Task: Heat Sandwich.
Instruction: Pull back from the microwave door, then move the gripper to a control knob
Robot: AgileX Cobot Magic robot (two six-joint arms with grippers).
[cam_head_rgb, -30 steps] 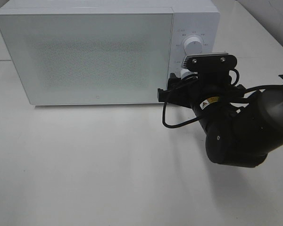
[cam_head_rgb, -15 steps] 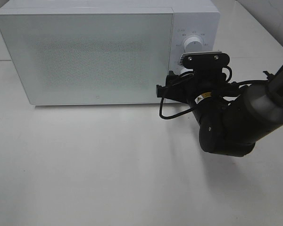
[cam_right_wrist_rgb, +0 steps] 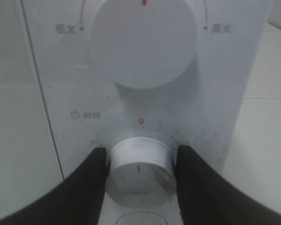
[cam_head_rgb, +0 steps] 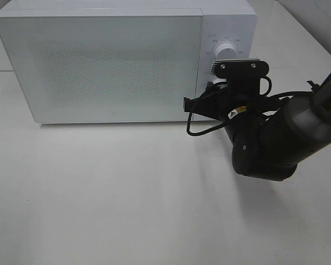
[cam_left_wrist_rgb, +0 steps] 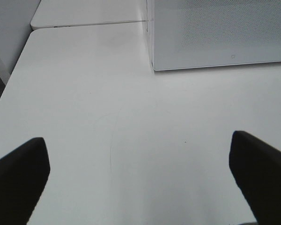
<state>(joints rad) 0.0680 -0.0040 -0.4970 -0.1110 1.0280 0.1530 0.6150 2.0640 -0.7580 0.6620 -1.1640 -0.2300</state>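
The sandwich is hidden; the white microwave (cam_head_rgb: 99,66) stands with its door shut. My right gripper (cam_right_wrist_rgb: 141,154) reaches up to the control panel, its two black fingers (cam_right_wrist_rgb: 86,187) pressed against either side of the lower timer knob (cam_right_wrist_rgb: 139,173), whose red mark points to 0. The larger upper knob (cam_right_wrist_rgb: 144,42) sits just above, untouched. In the exterior high view the right gripper (cam_head_rgb: 212,89) covers that lower knob, with the upper knob (cam_head_rgb: 227,51) showing above it. My left gripper (cam_left_wrist_rgb: 140,176) hangs open over bare table, holding nothing.
The white table (cam_head_rgb: 99,193) stretches in front of the microwave. The left wrist view shows the microwave's lower front corner (cam_left_wrist_rgb: 154,65) and the table's far edge (cam_left_wrist_rgb: 33,28). A black cable (cam_head_rgb: 201,132) loops under the right wrist.
The right arm has moved in toward the control panel and its jaws have closed onto the timer knob. The left gripper has stayed still.
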